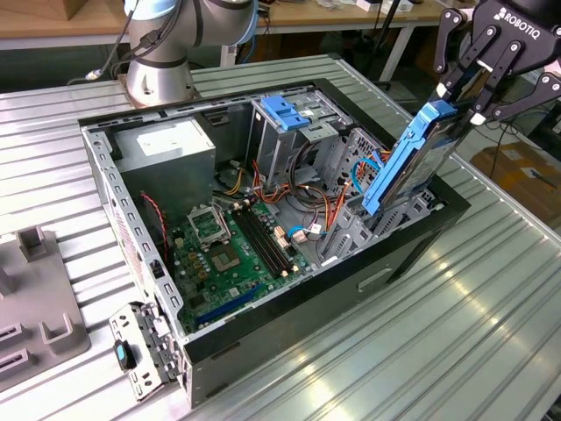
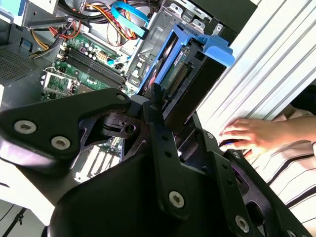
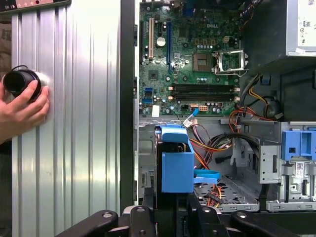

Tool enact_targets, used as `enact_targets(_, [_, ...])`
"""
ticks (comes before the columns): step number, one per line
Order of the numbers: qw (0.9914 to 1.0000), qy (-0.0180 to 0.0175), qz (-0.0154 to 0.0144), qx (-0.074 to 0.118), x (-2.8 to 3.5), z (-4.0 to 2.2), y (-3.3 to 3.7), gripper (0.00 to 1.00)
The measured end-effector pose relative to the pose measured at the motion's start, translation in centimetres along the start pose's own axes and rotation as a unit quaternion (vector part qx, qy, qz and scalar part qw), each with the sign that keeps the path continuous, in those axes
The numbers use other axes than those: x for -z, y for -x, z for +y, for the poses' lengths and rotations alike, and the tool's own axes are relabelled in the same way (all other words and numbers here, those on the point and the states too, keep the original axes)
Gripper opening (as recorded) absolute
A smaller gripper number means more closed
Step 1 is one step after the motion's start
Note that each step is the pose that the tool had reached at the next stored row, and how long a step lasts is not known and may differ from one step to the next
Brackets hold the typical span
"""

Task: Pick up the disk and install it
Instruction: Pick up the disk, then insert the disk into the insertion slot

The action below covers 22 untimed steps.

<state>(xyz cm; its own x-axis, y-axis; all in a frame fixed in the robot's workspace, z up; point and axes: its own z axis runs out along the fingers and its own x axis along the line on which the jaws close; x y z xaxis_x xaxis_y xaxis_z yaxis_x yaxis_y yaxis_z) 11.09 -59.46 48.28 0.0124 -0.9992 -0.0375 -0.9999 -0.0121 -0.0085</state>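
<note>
The pincer point(image 1: 460, 98) is clamped on the upper end of the disk point(image 1: 410, 167). The disk is steeply tilted, its lower end down inside the open computer case point(image 1: 289, 326), by the case wall nearest the counter's point(image 1: 412, 351) edge on the exterior view's right. In the first wrist view a person's hand point(image 3: 22, 108) rests on a black round object point(image 3: 19, 81) on the counter beside the case.

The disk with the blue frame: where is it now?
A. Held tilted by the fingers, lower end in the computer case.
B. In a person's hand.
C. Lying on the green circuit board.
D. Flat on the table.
A: the fingers grip the disk at its top; its lower end is inside the computer case.
</note>
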Motion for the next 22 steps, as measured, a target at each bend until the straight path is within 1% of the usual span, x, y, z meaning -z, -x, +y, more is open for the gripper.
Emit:
enact_targets(7, [1.00000,0.0000,0.0000,0.000,-0.03,0.00,0.00,0.35])
enact_targets(11, [1.00000,0.0000,0.0001,0.000,-0.15,0.00,0.02,0.35])
enact_targets(14, [1.00000,0.0000,0.0001,0.000,-0.25,-0.01,0.46,0.35])
enact_targets(16, [1.00000,0.0000,0.0001,0.001,-0.41,-0.01,0.79,0.35])
enact_targets(18, [1.00000,0.0001,0.0001,0.003,-0.71,-0.01,0.95,0.35])
enact_targets(20, [0.99999,0.0001,0.0000,0.004,-1.15,-0.01,1.14,0.35])
enact_targets(22, [0.99999,0.0001,0.0000,0.005,-1.23,-0.01,1.17,0.35])
